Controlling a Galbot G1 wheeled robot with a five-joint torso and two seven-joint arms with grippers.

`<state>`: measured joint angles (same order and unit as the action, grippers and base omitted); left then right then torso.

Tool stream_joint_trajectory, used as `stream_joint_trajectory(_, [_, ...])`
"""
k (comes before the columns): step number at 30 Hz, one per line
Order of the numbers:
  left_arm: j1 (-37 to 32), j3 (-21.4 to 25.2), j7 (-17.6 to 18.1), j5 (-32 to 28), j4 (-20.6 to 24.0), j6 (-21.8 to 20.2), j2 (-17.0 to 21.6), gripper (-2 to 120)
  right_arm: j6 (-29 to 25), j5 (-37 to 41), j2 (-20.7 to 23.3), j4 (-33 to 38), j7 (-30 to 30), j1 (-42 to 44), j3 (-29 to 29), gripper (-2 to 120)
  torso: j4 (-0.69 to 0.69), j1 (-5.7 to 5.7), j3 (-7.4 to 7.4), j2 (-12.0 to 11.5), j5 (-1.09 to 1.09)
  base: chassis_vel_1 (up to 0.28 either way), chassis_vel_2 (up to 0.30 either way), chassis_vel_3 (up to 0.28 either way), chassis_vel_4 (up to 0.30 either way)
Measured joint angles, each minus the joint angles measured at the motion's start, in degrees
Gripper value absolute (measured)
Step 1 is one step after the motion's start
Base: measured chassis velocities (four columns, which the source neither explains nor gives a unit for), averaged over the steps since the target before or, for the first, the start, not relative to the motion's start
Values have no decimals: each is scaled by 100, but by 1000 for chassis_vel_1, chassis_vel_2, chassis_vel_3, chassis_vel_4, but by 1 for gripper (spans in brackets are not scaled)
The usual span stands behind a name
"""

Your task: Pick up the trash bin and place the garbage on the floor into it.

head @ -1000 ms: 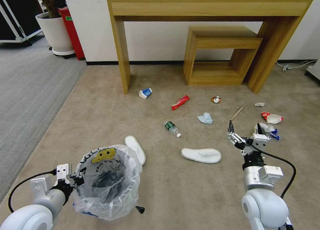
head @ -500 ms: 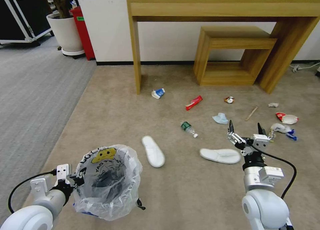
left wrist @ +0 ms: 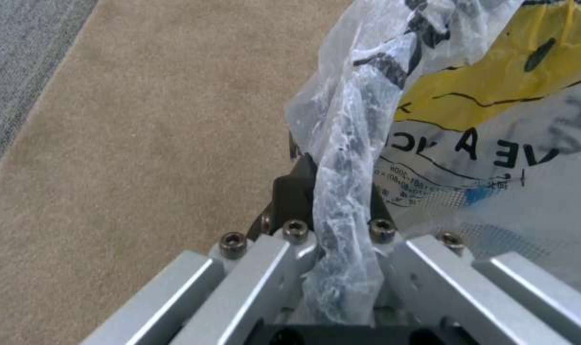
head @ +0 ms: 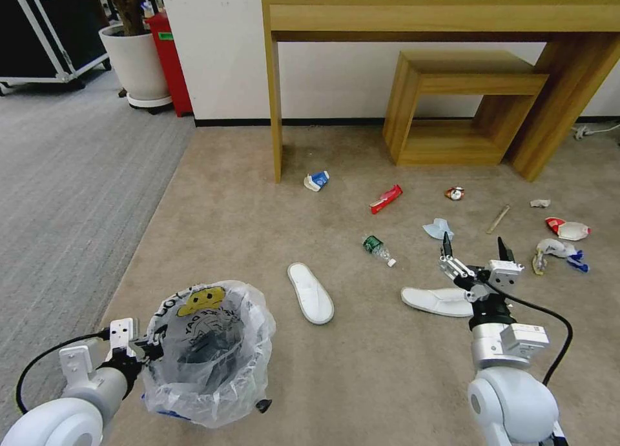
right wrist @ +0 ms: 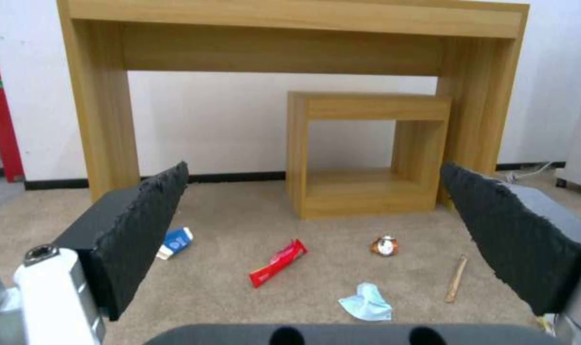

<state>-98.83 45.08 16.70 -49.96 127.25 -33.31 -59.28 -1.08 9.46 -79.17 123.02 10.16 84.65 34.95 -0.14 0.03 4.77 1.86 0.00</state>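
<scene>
A robot looks down at a beige carpet floor [head: 213, 213] strewn with litter. Its left gripper [head: 147, 346] is low at the left, jaws clamped on the rim of the trash bin [head: 206, 352], a small round bin lined with a crinkly translucent bag; in the left wrist view the bunched plastic [left wrist: 345, 191] is pinched between the black fingers [left wrist: 293, 191]. The right gripper [head: 473, 257] hangs forward at the right with its jaws wide apart, above the end of one white slipper [head: 436, 301]. A second white slipper [head: 310, 292] lies between the bin and the right arm. Farther off on the carpet lie a green-label plastic bottle [head: 378, 248], a pale blue mask [head: 438, 228], a red wrapper [head: 385, 199], a blue-white carton [head: 316, 181], a crushed can [head: 454, 193], a wooden stick [head: 498, 219] and crumpled paper [head: 540, 203]. A wooden desk [head: 445, 13] with a smaller wooden shelf unit [head: 462, 104] under it stands against the wall beyond.
</scene>
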Motion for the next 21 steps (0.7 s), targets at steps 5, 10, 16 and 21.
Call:
stream_joint_trajectory(5, [29, 1, 0, -15, -38, 0, 10, 1, -13, -1, 11, -43, -17, -15, -2, 100, 1, 0, 0, 0, 0, 0, 0, 0, 0])
stream_joint_trajectory(10, [57, 0, 3, -17, -66, 0, 9, 1, 44, -2, 28, -43, -58, -26, 18, 100, 0, 0, 0, 0, 0, 0, 0, 0, 0])
stream_joint_trajectory(16, [42, 0, 4, -16, -68, 4, -3, 1, 121, -15, 26, -44, -79, -43, 15, 100, 1, 0, 0, 0, 0, 0, 0, 0, 0])
stream_joint_trajectory(21, [31, 2, 4, -14, -64, 8, -3, 1, 142, -27, 18, -44, -80, -41, 4, 100, 1, 0, -1, 0, -1, 0, 0, 0, 0])
